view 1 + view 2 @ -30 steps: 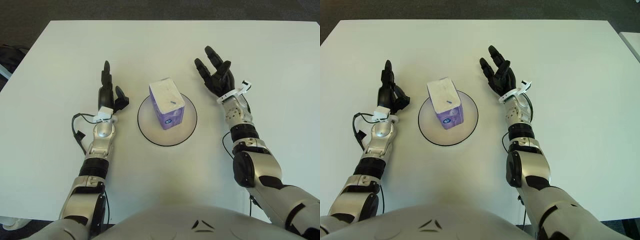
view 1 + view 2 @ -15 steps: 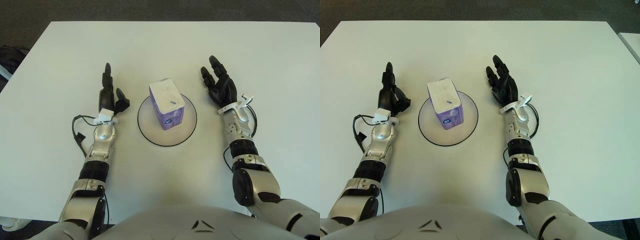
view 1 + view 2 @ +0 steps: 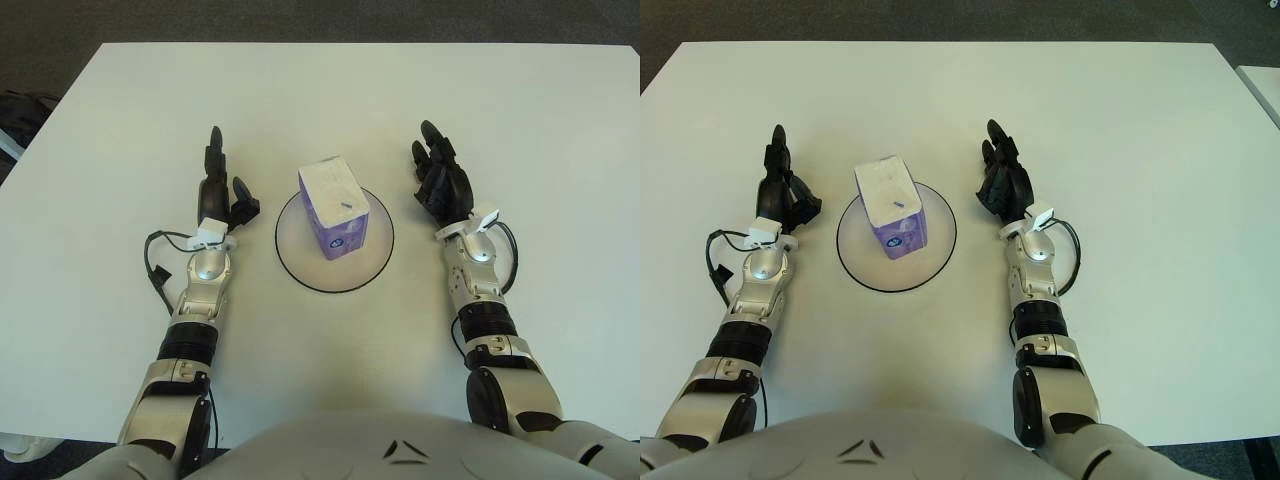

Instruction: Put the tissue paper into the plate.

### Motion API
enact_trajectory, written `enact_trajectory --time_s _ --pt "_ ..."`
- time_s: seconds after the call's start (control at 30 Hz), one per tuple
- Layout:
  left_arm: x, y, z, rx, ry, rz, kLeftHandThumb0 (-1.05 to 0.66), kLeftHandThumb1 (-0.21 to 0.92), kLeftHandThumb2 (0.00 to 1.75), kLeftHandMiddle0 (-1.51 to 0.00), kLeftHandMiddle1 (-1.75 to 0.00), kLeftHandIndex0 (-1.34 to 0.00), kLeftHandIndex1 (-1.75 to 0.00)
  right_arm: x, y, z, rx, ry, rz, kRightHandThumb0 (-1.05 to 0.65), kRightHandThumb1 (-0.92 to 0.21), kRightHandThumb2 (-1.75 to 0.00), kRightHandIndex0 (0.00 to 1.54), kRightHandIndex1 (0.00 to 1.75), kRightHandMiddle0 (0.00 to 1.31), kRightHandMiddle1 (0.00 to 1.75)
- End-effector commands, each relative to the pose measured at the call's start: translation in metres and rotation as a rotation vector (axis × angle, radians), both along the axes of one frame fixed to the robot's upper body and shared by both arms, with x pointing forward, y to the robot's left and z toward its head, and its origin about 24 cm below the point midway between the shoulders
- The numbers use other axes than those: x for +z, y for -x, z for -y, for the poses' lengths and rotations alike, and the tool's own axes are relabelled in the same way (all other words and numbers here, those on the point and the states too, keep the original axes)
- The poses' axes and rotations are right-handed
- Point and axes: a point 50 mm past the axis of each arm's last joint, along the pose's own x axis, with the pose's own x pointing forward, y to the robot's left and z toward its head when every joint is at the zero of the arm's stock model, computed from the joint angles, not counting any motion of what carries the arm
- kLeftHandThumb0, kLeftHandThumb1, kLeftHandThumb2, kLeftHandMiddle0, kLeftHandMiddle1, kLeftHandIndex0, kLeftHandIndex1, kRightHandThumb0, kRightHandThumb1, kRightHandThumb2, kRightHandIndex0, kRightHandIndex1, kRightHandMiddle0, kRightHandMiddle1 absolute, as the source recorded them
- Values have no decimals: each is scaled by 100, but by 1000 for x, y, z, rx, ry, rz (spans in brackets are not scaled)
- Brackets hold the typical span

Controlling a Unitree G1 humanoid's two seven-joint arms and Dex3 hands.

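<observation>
White table [image 3: 520, 100] bears plate [image 3: 300, 262] with tissue paper [image 3: 333, 206]; both hands spread, empty.

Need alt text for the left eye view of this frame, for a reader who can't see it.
A purple and white tissue pack sits in a round white plate at the middle of a white table. The robot's left hand shows left of the plate and its right hand right of it, both empty with fingers extended, neither touching the pack.
</observation>
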Motion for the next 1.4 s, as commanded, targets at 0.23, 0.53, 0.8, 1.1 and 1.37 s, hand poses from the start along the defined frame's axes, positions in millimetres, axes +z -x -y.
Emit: enact_trajectory --time_s 0.23,0.53,0.8,1.1,1.37 --pt "-77 51 5 23 32 -317 -95 92 118 -4 0 0 -6 -27 30 -1 -269 422 57 -94 -92 -85 0 0 0 3" --pt "-77 50 5 22 30 -317 -95 92 117 -5 0 0 -6 -32 31 0 -340 516 91 -100 -92 -86 0 0 0 0" --pt "-76 50 5 22 28 -317 -95 92 118 -5 0 0 -7 -36 32 -1 -347 516 94 -101 -92 -87 0 0 0 0" --pt "-76 49 4 20 23 -315 -96 92 118 -4 0 0 -5 -39 33 -3 -336 504 82 -100 -92 -88 0 0 0 0" --pt "-76 48 4 19 21 -315 -96 92 118 -4 0 0 -4 -40 33 -4 -317 474 53 -100 -92 -88 0 0 0 0"
